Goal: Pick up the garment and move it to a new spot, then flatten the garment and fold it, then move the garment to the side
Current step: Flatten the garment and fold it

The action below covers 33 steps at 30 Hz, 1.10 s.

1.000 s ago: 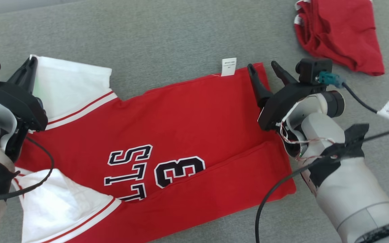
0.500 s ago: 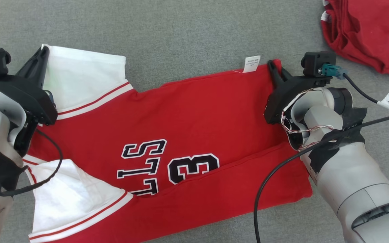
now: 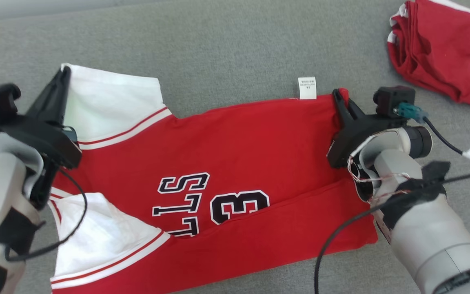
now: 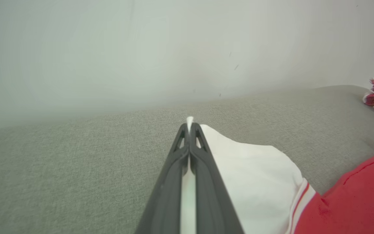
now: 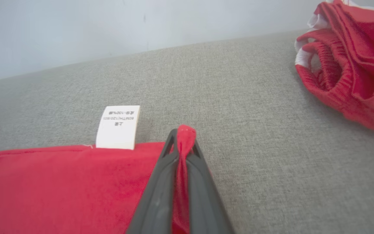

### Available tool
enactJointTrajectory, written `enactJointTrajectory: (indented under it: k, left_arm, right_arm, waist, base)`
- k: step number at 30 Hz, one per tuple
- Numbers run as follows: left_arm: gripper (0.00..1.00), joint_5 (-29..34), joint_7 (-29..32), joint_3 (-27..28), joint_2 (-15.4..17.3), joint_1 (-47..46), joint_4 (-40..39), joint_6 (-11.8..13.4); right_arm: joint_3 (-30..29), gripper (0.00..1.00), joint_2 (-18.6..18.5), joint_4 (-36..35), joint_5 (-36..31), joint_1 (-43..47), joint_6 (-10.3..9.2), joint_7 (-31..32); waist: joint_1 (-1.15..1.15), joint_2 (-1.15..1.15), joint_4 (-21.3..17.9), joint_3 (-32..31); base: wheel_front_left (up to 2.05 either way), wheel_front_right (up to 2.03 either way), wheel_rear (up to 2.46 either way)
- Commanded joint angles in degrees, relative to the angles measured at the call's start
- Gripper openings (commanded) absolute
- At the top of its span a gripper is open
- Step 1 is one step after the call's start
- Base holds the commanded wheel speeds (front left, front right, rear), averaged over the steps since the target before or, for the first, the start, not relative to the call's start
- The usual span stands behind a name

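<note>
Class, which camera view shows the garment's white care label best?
The right wrist view: the care label is close and large, its print visible. The head view shows it small; the left wrist view, a sliver at its right edge.

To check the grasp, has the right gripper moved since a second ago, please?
Yes: the right gripper closed inward onto the jersey corner beside the label.
</note>
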Motion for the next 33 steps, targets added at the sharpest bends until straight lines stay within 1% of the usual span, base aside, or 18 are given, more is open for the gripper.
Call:
enactJointTrajectory:
  k: [1, 6, 10, 12, 13, 17, 18, 20, 26, 30, 33]
  left_arm:
    - [0.00, -0.82, -0.77, 0.35, 0.52, 2.54, -1.66, 0.07]
    - [0.00, -2.24, -1.99, 1.82, 1.19, 8.60, -9.37, 1.14]
    - [0.00, -2.63, -2.31, 2.36, 1.37, 14.04, -15.78, 2.11]
    - [0.00, -3.12, -2.51, 2.97, 1.56, 16.73, -19.20, 3.05]
    - [0.00, -3.54, -2.53, 3.66, 1.66, 19.70, -22.19, 3.78]
    - [0.00, -5.08, -2.76, 5.65, 1.50, 25.67, -27.96, 4.98]
    - [0.00, -5.90, -2.79, 6.19, 1.02, 27.23, -29.19, 4.93]
    - [0.00, -5.73, -2.84, 6.84, 1.00, 30.22, -31.55, 5.33]
    - [0.00, -5.57, -2.90, 9.59, -0.35, 37.63, -35.70, 6.46]
    - [0.00, -4.49, -2.79, 10.44, -2.23, 41.36, -36.84, 5.12]
    - [0.00, -3.40, -2.79, 11.50, -3.83, 43.55, -36.90, 4.77]
  right_arm:
    - [0.43, 0.00, -1.08, -2.28, 0.88, 1.83, -0.04, -0.30]
    - [1.56, 0.00, -4.75, -10.21, 2.02, 7.31, -0.04, -0.24]
    - [2.51, 0.00, -6.90, -16.51, 2.99, 11.63, -0.04, -0.25]
    - [2.75, 0.00, -7.99, -18.92, 3.46, 13.95, -0.04, -0.25]
    - [2.57, 0.00, -8.98, -20.94, 3.85, 15.96, -0.04, -0.26]
    - [2.00, 0.00, -10.45, -23.57, 4.95, 20.23, -0.04, -0.25]
    - [1.55, 0.00, -10.87, -24.15, 5.27, 21.18, -0.04, -0.25]
    - [1.18, 0.00, -11.34, -25.55, 6.24, 23.22, -0.04, -0.26]
    - [-0.52, 0.00, -12.42, -27.68, 9.22, 27.73, -0.03, -0.26]
    - [-1.82, 0.00, -12.68, -28.70, 11.03, 30.23, -0.03, -0.26]
    - [-2.39, 0.00, -12.78, -29.22, 11.72, 31.67, -0.04, -0.26]
  waist:
    - [0.00, 0.00, 0.98, -1.54]
    - [0.00, 0.00, 2.41, -3.56]
    - [0.00, 0.00, 3.56, -5.03]
    - [0.00, 0.00, 4.02, -5.71]
    - [0.00, 0.00, 4.46, -6.39]
    - [0.00, 0.00, 5.29, -7.82]
    - [0.00, 0.00, 5.56, -8.24]
    - [0.00, 0.00, 5.91, -8.94]
    - [0.00, 0.00, 6.94, -10.47]
    - [0.00, 0.00, 7.78, -11.12]
    - [0.00, 0.00, 8.16, -11.47]
  base:
    - [0.00, 0.00, 0.00]
    - [0.00, 0.00, 0.00]
    - [0.00, 0.00, 0.00]
    - [0.00, 0.00, 0.00]
    - [0.00, 0.00, 0.00]
    - [0.00, 0.00, 0.00]
    - [0.00, 0.00, 0.00]
    - [0.00, 0.00, 0.00]
    - [0.00, 0.00, 0.00]
    - [0.00, 0.00, 0.00]
    - [0.00, 0.00, 0.00]
